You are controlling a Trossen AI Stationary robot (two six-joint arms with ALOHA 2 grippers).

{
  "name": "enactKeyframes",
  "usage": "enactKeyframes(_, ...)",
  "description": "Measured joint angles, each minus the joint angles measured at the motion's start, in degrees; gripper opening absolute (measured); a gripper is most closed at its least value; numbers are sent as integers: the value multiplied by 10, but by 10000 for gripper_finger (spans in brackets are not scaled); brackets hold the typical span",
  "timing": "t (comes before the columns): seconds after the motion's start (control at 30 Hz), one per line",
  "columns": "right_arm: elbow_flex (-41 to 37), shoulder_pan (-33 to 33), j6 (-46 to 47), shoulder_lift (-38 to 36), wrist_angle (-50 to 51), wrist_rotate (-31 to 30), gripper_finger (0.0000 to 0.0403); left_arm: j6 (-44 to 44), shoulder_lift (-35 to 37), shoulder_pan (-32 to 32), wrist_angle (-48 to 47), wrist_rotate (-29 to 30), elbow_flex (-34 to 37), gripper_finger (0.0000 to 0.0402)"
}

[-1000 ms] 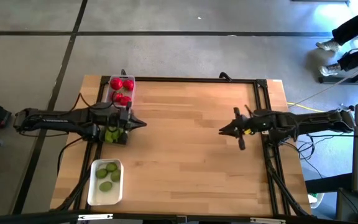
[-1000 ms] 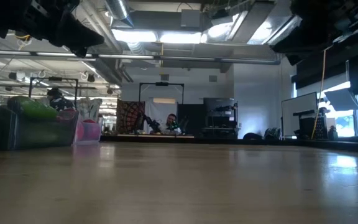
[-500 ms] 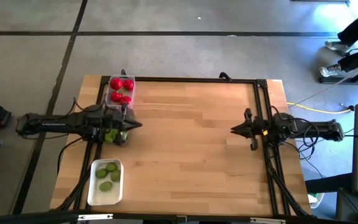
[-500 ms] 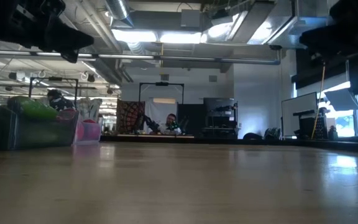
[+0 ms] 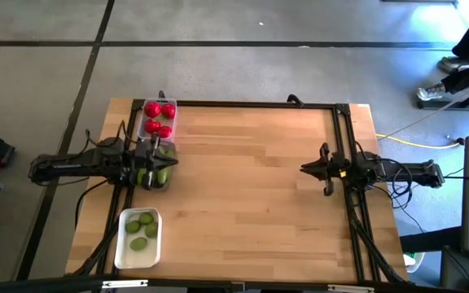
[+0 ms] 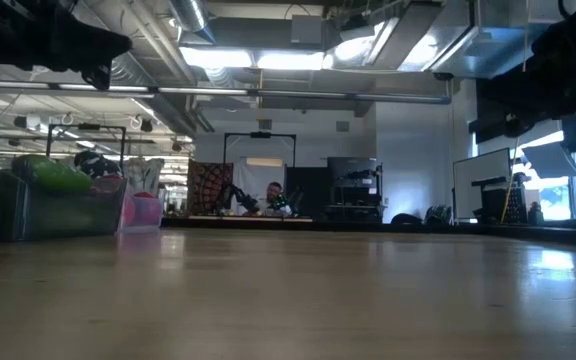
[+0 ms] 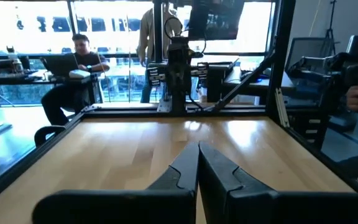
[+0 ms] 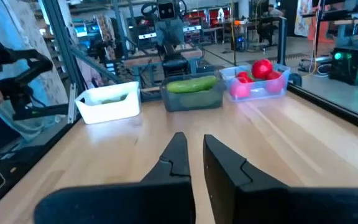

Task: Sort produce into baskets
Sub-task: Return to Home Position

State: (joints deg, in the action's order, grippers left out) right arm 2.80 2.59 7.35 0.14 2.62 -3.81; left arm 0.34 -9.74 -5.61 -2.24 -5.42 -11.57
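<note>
Three baskets stand along the table's left side. The far clear basket holds red tomatoes. The middle clear basket holds green cucumbers. The near white basket holds limes. My left gripper is shut and empty, level above the cucumber basket, pointing toward the table's right. My right gripper is shut and empty at the table's right side, pointing left toward the baskets. Both show in their wrist views: left gripper, right gripper.
Bare wooden tabletop lies between the two grippers. A black frame runs along the table's far and right edges. A person's legs show on the floor beyond the far right corner, and people sit in the room behind.
Both arms have drawn back, staying shut and empty. My left gripper has gone toward the table's left edge and now stands over the cucumber basket. My right gripper has gone toward the right edge and sunk a little. The baskets and produce have kept still.
</note>
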Motion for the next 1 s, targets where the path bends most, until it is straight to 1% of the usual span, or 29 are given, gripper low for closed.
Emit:
enactKeyframes(0.13,-10,0,1,0,-23,-1,21,0,16,0,-24,0,0,3)
enactKeyframes(0.2,-15,0,0,0,-37,-1,21,-6,21,0,-9,-1,6,4)
enactKeyframes(0.27,-16,0,-3,0,-40,-3,21,-12,29,0,16,-1,23,4)
enactKeyframes(0.37,-16,0,1,0,-42,-22,21,-20,42,0,56,6,54,5)
enactKeyframes(0.47,-16,0,3,0,-42,-25,21,-24,57,0,61,21,83,5)
enactKeyframes(0.6,-16,0,-1,0,-41,-26,21,-30,83,0,63,22,112,5)
enactKeyframes(0.77,-16,0,-3,0,-39,-29,21,-33,95,0,32,32,111,5)
enactKeyframes(0.9,-16,0,-3,0,-35,-30,21,-12,95,0,32,34,111,5)
enactKeyframes(1.0,-16,0,2,0,-32,-19,21,-22,92,0,31,38,111,5)
